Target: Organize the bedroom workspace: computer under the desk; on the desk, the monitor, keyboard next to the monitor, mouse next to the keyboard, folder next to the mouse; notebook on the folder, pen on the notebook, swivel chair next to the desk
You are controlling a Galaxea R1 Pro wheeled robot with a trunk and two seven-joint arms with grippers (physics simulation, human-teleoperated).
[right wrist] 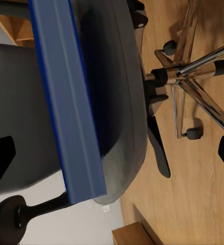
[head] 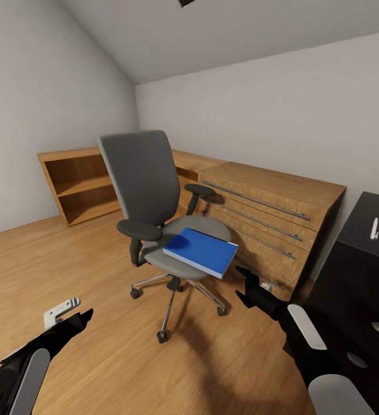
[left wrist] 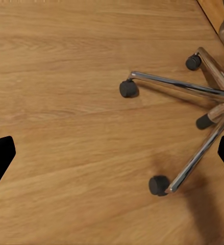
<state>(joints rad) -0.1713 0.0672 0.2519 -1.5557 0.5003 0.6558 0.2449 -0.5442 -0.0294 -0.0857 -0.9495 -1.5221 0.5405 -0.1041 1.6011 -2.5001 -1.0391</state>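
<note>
Low light-wood cabinets run along the back wall, with an open wooden shelf unit off in the corner, and the swivel chair sits on the wood floor in front of them, nothing blocking it. White walls, sloped ceiling. At the right there's the black counter, a small white thing on top, too small to tell what. The bright blue folder lies flat on the chair's grey seat, one corner poking past the edge. The right pincer hangs released just beside the seat; the left pincer hovers released, low over the floor near the chrome base.
</note>
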